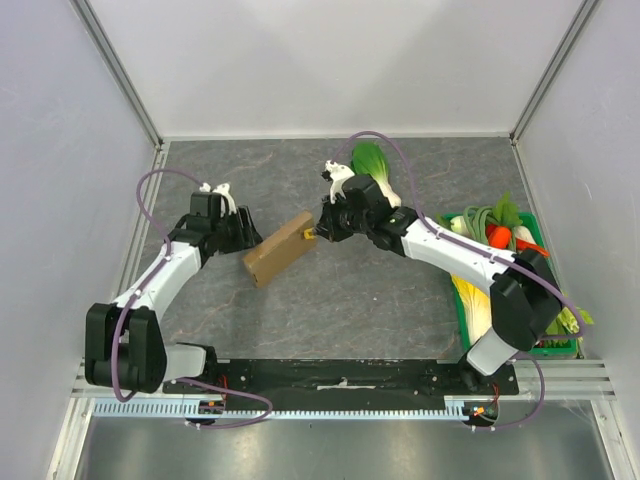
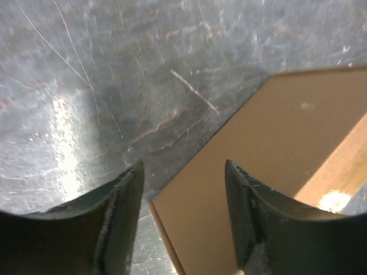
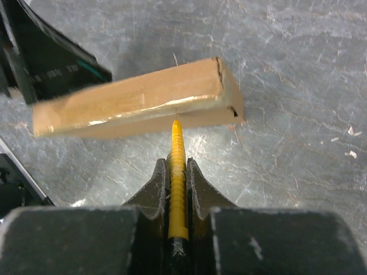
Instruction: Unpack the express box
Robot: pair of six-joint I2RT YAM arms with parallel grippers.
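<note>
Currently: express box (image 1: 280,248) of plain brown cardboard on table (image 1: 350,290); left tool (image 2: 183,172) parted around its corner; right tool (image 3: 176,166) clamped on yellow ridged stick (image 3: 177,137) — tip at taped edge.

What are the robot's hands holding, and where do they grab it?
The right gripper pinches a thin yellow ridged tool by its rear half. The left gripper holds nothing.

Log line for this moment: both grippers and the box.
left gripper: open over express box corner | right gripper: shut on yellow cutter | cutter tip: at taped seam | box: closed
</note>
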